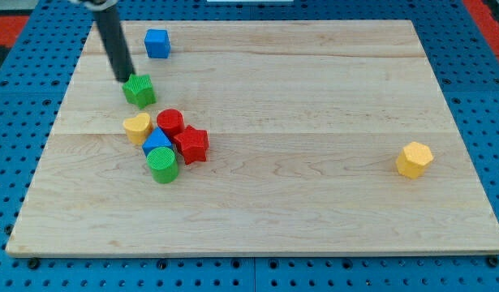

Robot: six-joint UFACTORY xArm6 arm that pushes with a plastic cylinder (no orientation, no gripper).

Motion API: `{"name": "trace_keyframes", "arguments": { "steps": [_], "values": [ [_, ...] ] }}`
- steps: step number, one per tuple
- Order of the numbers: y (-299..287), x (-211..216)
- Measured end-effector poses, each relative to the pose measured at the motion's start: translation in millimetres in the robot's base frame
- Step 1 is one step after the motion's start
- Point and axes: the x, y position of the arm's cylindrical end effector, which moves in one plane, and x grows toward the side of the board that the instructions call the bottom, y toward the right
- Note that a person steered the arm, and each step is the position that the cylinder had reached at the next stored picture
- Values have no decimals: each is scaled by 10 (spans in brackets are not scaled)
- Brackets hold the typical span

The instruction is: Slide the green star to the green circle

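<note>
The camera view looks down at an angle on a pale wooden tabletop [314, 97] resting on a blue pegboard surface [14, 122]. The dark rod comes in from the view's top left, and my tip [125, 80] sits at the upper-left edge of the green star-shaped block [139, 90], touching it or very nearly so. There is no gripper on this arm, so nothing is apart, together or clamped; the rod simply ends in the tip.

The green star lies in the upper-left part of the tabletop. Below it, toward the view's bottom, sits a tight cluster: a yellow heart-shaped block [137, 126] on the view's left, a red cylinder block [169, 122] just beside it, a blue block [157, 143] of unclear shape, perhaps triangular, between them and lower, a red star-shaped block [191, 144] on the view's right, and the green circle, a cylinder block [162, 165], at the bottom of the cluster, touching the blue block. The green star stands apart from the green circle, with the other cluster blocks between them.

A blue cube block [157, 43] rests near the view's top, to the right of the rod. A yellow hexagonal block [414, 159] sits alone far toward the view's right.
</note>
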Motion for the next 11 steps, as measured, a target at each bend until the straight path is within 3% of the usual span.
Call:
{"name": "trace_keyframes", "arguments": {
  "steps": [1,2,3,4,9,10,11],
  "values": [
    [43,-31],
    [277,-437],
    [536,-216],
    [183,127],
    [177,1080],
    [-181,1224],
    [22,1522]
  ]
}}
